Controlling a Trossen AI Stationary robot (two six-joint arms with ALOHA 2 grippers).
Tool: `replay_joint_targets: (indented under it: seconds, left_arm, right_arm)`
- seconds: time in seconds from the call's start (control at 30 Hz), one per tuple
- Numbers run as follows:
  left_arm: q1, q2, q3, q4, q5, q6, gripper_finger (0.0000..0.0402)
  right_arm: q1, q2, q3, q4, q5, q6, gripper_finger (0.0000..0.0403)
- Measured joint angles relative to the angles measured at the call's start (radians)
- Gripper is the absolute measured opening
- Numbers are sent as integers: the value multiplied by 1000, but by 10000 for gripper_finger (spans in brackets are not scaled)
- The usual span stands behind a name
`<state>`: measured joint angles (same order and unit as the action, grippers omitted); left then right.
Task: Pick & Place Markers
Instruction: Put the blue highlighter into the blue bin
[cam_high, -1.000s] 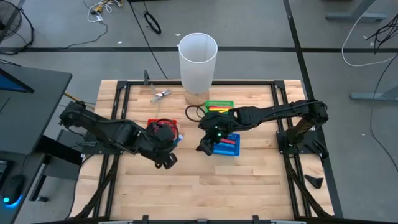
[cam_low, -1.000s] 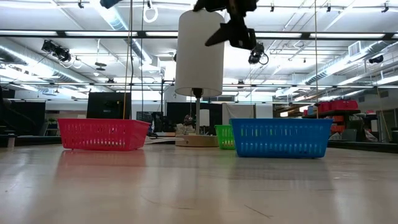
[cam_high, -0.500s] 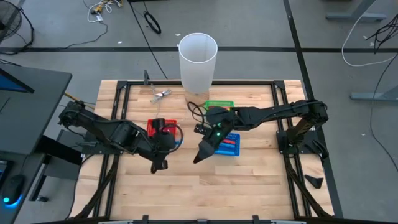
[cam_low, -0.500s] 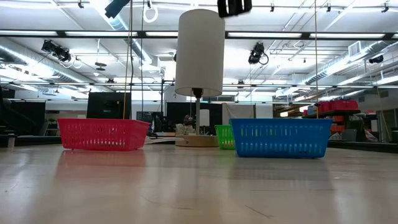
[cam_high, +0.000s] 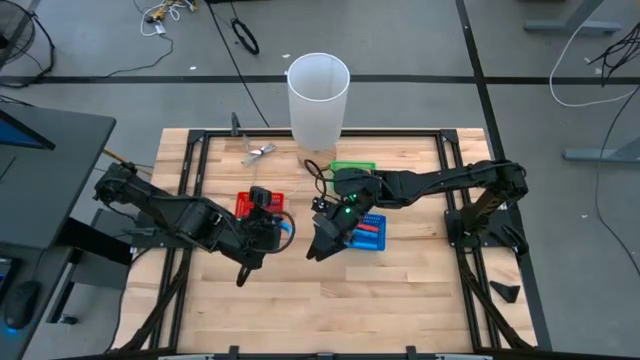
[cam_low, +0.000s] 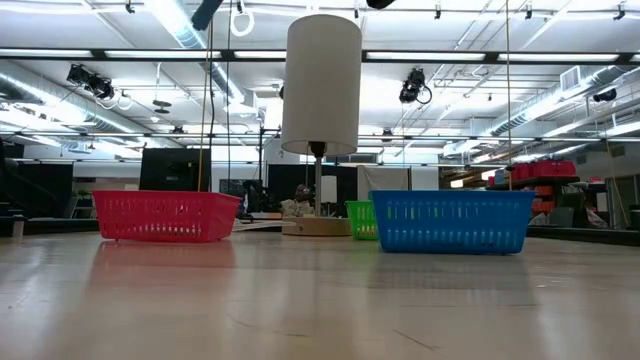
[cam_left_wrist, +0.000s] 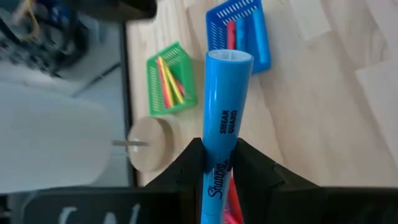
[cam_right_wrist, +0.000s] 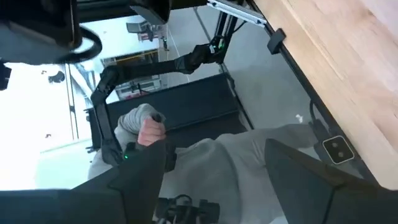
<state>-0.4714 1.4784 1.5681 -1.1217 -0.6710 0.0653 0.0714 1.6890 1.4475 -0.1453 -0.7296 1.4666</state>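
High view: the left gripper (cam_high: 243, 275) hangs over bare bench (cam_high: 400, 300) just in front of the red basket (cam_high: 258, 205); the right gripper (cam_high: 316, 250) hangs beside the blue basket (cam_high: 366, 232), on its left; markers (cam_high: 367, 229) lie in the blue basket; the green basket (cam_high: 352, 167) sits behind it, and the white cylinder (cam_high: 318, 95) stands at the bench's back edge.

Low view: the red, green (cam_low: 361, 220) and blue baskets stand in a row on the bench, with the cylinder above and behind them; both grippers are out of sight above.

Left wrist view: the left fingers (cam_left_wrist: 190, 163) are clenched on a light blue marker (cam_left_wrist: 224, 118), which sticks out past them over the bench; beyond it, yellow and red markers (cam_left_wrist: 168, 82) lie in the green basket and red ones in the blue basket.

Right wrist view: the right fingers (cam_right_wrist: 143, 171) are spread wide, grasping nothing; past them show the bench edge and a seated person whose hand (cam_right_wrist: 149, 129) grips a handle.
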Motion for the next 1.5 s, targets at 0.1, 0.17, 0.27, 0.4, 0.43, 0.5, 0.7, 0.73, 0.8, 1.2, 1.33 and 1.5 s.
replay_joint_targets:
  seconds: [0.1,0.17,0.27,0.4,0.43,0.5,0.7,0.73,0.8,1.2,1.33,1.5]
  left_arm:
    - [-11,0,0,22,-34,65,66]
    - [-17,3,0,40,-58,105,66]
    - [-22,14,0,64,-94,164,66]
    - [-18,39,0,75,-108,190,66]
    - [-12,49,2,83,-118,194,66]
    - [-8,66,5,89,-136,209,66]
    - [-2,94,6,133,-137,224,66]
    - [-2,95,6,153,-138,224,66]
    - [-2,96,6,163,-138,233,66]
    - [-3,106,6,177,-141,234,66]
    - [3,106,6,179,-144,234,66]
    - [4,106,6,180,-174,230,66]
  right_arm:
    - [-23,0,0,0,0,27,274]
    - [-40,0,0,1,5,41,274]
    - [-60,0,0,8,14,49,274]
    - [-72,0,0,32,30,82,274]
    - [-73,0,0,41,31,87,274]
    - [-77,0,0,50,32,99,274]
    - [-85,0,0,34,33,98,274]
    - [-87,0,0,27,36,96,274]
    - [-90,0,0,20,52,95,274]
    - [-94,0,0,3,112,99,205]
    - [-94,0,0,0,115,99,151]
    - [-94,0,0,-11,136,89,93]
